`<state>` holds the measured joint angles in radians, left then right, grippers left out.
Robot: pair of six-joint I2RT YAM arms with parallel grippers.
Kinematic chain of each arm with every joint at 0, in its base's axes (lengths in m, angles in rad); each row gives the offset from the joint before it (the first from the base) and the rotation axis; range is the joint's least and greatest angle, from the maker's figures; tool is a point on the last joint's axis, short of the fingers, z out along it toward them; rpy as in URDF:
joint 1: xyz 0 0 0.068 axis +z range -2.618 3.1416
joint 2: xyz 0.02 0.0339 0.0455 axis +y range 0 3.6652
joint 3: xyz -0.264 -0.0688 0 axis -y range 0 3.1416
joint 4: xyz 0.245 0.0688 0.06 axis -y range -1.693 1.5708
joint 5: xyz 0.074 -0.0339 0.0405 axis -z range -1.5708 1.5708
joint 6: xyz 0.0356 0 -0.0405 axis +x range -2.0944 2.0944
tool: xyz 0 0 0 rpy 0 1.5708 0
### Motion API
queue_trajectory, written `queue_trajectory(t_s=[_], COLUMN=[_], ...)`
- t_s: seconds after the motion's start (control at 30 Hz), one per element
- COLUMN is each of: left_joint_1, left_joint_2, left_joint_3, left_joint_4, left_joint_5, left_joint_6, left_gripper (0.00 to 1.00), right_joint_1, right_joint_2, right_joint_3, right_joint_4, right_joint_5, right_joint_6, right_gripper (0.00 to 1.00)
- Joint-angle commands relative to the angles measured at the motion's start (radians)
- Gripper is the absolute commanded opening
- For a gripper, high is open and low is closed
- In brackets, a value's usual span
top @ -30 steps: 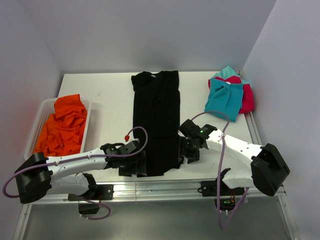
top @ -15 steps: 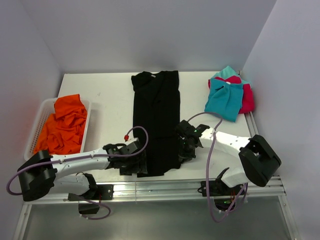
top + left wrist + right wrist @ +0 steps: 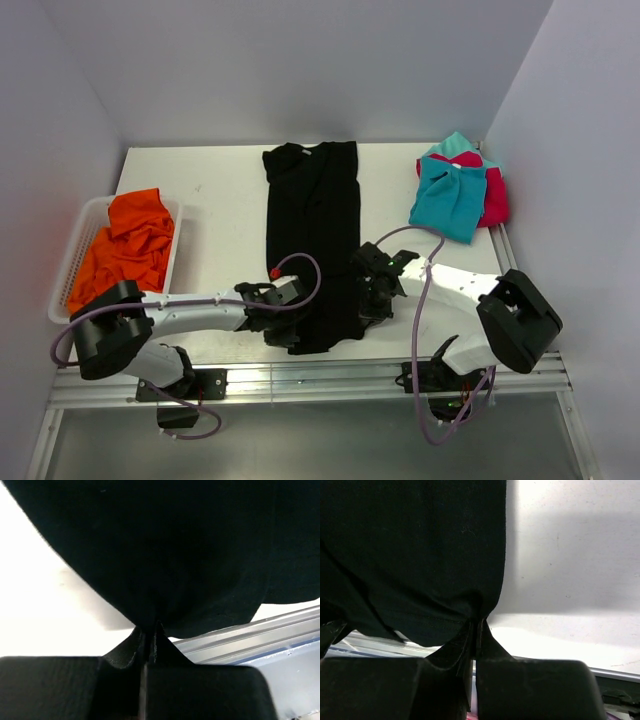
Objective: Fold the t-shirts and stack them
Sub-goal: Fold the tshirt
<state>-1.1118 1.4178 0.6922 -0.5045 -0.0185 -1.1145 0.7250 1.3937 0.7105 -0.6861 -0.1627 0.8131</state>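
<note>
A black t-shirt [image 3: 312,230] lies as a long narrow folded strip down the middle of the table. My left gripper [image 3: 291,330] is shut on its near left hem corner; the wrist view shows black cloth [image 3: 170,560] pinched between the closed fingers [image 3: 131,647]. My right gripper [image 3: 366,299] is shut on the near right hem edge, its fingers [image 3: 492,647] closed on the black fabric [image 3: 410,555]. A teal t-shirt [image 3: 447,198] lies on a pink-red one [image 3: 494,200] at the far right. Orange t-shirts [image 3: 125,250] fill the basket.
A white slatted basket [image 3: 70,262] stands at the table's left edge. The aluminium frame rail [image 3: 330,380] runs along the near edge just below both grippers. Grey walls enclose the table on three sides.
The left gripper slid right onto the black shirt's near left corner and closed on it. The right gripper closed on the right hem edge, its arm shifting slightly left.
</note>
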Motion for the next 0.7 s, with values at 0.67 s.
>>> queue_trajectory(t_s=[0.67], left_joint_1=[0.068], left_joint_2=[-0.106], left_joint_3=[0.473], left_joint_4=[-0.456], left_joint_5=[-0.106], left_joint_6=[0.094], left_gripper=[0.0], right_joint_1=[-0.021], right_joint_2=[-0.137], right_joint_3=[0.308], right_joint_4=[-0.464], right_joint_5=[0.14], right_joint_6=[-0.124], right_gripper=[0.0])
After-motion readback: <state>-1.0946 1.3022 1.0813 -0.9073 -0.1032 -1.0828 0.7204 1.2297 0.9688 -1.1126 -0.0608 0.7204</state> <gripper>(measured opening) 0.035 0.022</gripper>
